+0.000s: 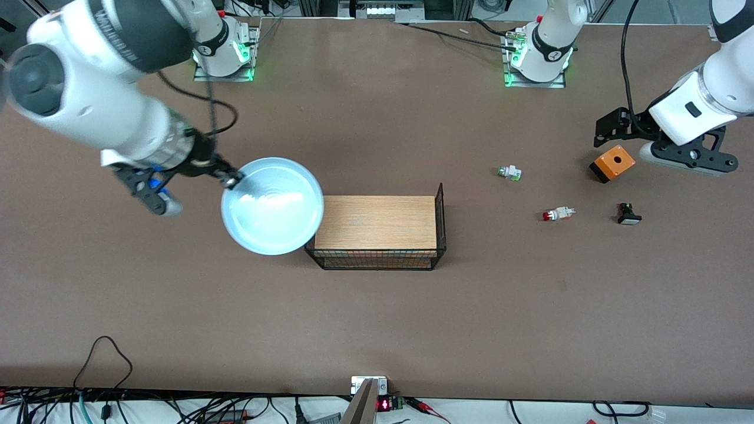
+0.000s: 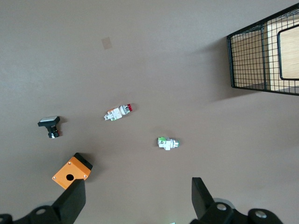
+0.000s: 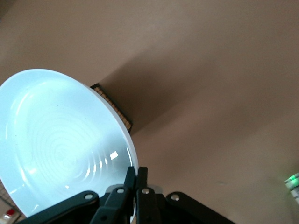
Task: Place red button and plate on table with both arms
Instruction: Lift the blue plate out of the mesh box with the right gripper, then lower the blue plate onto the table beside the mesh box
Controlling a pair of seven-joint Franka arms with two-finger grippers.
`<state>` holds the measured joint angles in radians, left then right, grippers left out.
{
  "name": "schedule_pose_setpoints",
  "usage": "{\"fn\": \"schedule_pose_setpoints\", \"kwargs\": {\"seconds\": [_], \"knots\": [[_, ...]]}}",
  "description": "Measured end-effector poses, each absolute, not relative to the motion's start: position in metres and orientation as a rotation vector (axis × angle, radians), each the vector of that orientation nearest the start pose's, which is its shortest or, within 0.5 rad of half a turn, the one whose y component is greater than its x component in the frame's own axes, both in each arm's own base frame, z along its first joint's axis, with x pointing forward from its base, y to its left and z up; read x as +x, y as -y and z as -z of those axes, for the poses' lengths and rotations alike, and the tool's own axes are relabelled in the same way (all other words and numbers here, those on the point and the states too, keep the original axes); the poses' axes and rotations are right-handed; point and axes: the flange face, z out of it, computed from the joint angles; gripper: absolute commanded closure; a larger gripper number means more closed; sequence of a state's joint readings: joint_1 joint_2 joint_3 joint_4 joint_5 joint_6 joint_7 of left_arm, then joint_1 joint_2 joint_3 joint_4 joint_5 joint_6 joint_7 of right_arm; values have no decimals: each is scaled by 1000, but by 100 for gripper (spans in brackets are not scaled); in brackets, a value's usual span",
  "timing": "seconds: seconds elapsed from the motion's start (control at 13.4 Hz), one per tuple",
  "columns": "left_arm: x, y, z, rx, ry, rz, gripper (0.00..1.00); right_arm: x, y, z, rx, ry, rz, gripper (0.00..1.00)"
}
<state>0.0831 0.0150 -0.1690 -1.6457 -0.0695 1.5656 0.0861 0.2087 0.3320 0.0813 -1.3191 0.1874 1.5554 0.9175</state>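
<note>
The light-blue plate [image 1: 272, 206] hangs tilted in the air over the table [image 1: 377, 318], its edge overlapping the end of the basket stand. My right gripper [image 1: 231, 178] is shut on the plate's rim; in the right wrist view the fingertips [image 3: 136, 175] pinch the plate [image 3: 60, 144] at its edge. The red button [image 1: 556, 214] lies on its side on the table toward the left arm's end, also visible as the red button [image 2: 117, 112] in the left wrist view. My left gripper [image 1: 609, 131] hovers open and empty [image 2: 138, 200] above the table by an orange box.
A wood-topped black wire basket stand [image 1: 377, 229] sits mid-table. Near the red button lie a green-tipped white part [image 1: 509, 172], a black part with a white cap [image 1: 628, 214] and an orange box [image 1: 612, 163]. Cables run along the table's near edge.
</note>
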Motion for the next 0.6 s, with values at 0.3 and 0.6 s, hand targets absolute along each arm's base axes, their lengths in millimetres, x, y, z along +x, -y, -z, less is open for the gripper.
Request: {"fn": "schedule_pose_setpoints", "kwargs": {"seconds": [0.3, 0.6], "knots": [[556, 47, -595, -3148, -264, -92, 0, 637, -87, -526, -2934, -551, -348, 100], [558, 45, -594, -3145, -262, -94, 0, 636, 7, -472, -2991, -214, -417, 100]]}}
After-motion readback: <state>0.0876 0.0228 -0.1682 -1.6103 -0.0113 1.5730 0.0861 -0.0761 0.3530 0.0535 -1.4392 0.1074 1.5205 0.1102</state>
